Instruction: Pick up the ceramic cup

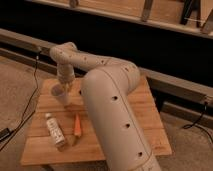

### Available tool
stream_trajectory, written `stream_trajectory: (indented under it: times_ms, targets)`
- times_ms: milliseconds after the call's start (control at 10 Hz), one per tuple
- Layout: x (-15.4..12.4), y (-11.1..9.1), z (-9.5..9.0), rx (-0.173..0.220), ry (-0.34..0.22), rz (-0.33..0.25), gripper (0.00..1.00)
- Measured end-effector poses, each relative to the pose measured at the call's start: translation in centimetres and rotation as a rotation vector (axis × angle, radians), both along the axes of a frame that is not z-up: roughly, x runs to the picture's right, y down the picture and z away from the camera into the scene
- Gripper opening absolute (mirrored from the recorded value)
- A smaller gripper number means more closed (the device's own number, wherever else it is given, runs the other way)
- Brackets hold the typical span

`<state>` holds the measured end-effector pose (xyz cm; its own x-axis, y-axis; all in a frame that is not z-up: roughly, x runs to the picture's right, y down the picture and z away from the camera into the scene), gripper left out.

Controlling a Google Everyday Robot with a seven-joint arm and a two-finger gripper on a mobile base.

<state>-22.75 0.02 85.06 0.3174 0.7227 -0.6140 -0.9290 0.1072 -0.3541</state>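
The ceramic cup [60, 95] is small and whitish and sits at the far left part of the wooden table [145, 120]. My gripper [65, 82] hangs straight down over it, right at the cup's rim, at the end of the pale arm [107, 95] that fills the middle of the view. The picture blurs where the gripper meets the cup. I cannot tell whether the cup rests on the table or is lifted just off it.
A white bottle with a label [55, 131] lies near the table's front left. An orange carrot-like object [77, 125] lies beside it. A dark cable [30, 107] runs along the floor on the left. A long rail [180, 87] runs behind the table.
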Motion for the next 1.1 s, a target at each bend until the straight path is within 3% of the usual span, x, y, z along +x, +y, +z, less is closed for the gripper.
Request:
stream_trajectory:
  times_ms: [400, 600, 800, 1100]
  targets:
    - [0.4, -2.6, -2.5, 0.013, -0.045, 0.077, 0.00]
    - [2.2, -5.2, -4.5, 0.038, -0.116, 0.190, 0.00]
    - [3.4, -5.8, -5.4, 0.048, -0.155, 0.236, 0.00]
    - [4.9, -5.3, -5.7, 0.055, -0.171, 0.247, 0.00]
